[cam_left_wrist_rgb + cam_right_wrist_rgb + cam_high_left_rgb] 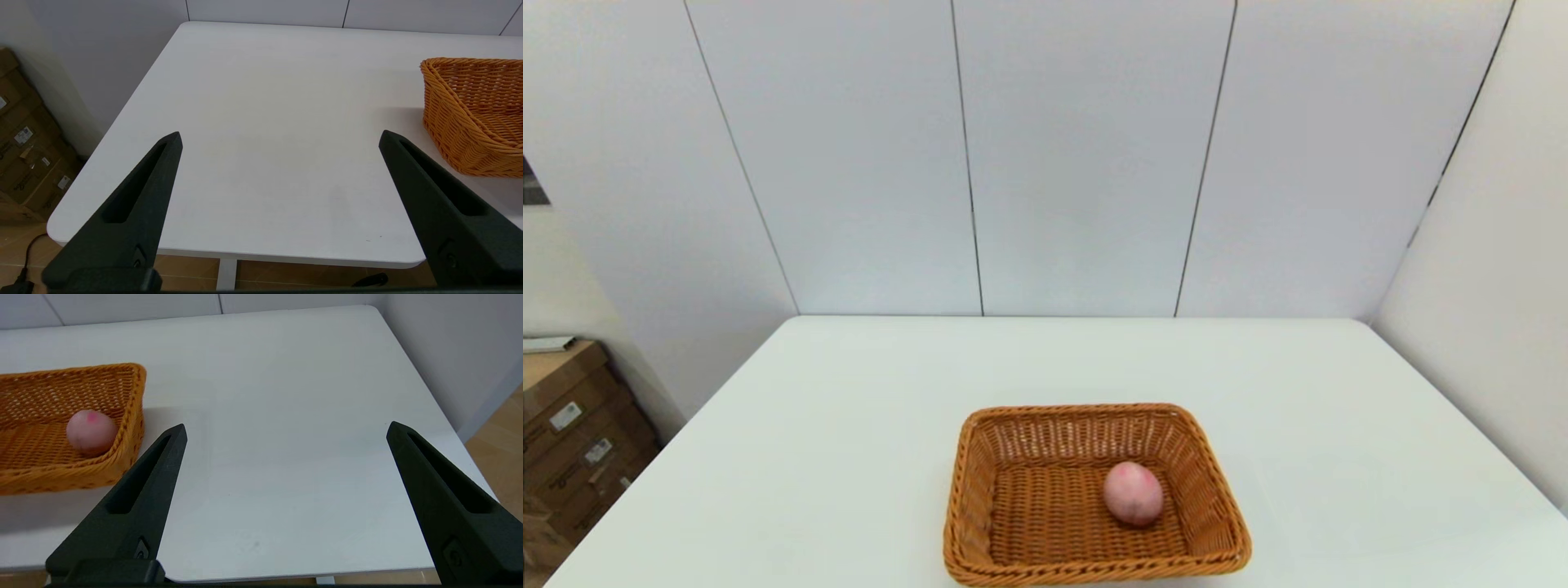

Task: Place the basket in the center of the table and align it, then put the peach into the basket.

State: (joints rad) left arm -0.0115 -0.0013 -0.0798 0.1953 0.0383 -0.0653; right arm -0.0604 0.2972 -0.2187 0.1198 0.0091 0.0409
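The orange-brown wicker basket sits squarely on the white table, near its front edge and about midway across. The pink peach rests inside it, toward the right side of the basket floor. Neither arm shows in the head view. My left gripper hangs open above the table's left front part, with the basket off to its side. My right gripper is open over the right front part, apart from the basket and the peach. Nothing is between either pair of fingers.
Stacked cardboard boxes stand on the floor left of the table. White wall panels close the back and the right side. A dark cable lies on the floor by the left front corner.
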